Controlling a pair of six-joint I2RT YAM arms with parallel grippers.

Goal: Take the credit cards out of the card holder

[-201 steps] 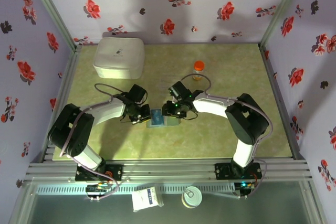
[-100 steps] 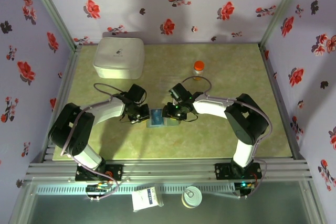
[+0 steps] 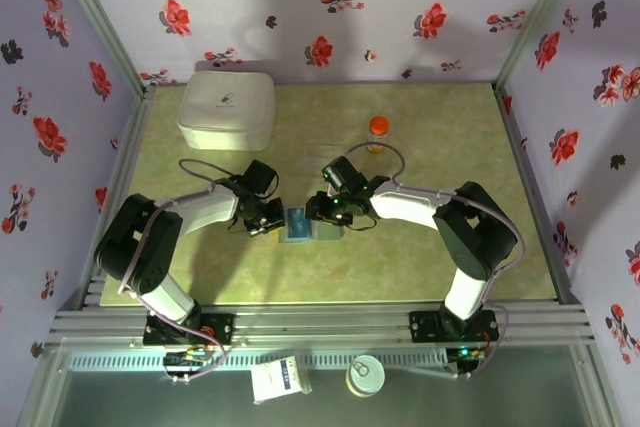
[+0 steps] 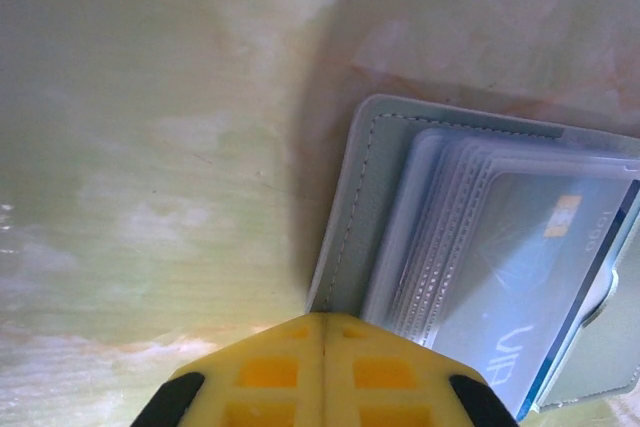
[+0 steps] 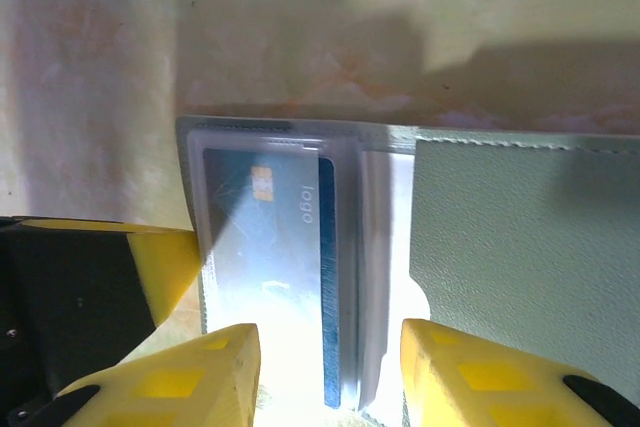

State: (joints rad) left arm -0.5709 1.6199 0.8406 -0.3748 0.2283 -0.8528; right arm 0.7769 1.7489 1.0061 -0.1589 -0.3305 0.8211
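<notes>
Table (image 3: pixel 430 147), mottled green, walled by floral purple panels (image 3: pixel 330 7), carries opened card holder (image 3: pixel 305 224) mid-front, blue card (image 5: pixel 270 277) sleeved inside, left gripper (image 4: pixel 325 332) pinched together at its edge, right gripper (image 5: pixel 330 347) jaws apart above.

Both arms reach forward from their bases and bend inward at the elbows, bringing the left gripper (image 3: pixel 268 217) and the right gripper (image 3: pixel 325 212) low, facing each other, near but apart. The left one's yellow fingers (image 4: pixel 270 379) are pressed flat together. The right one's fingers (image 5: pixel 190 382) stand partway apart, tips down.
</notes>
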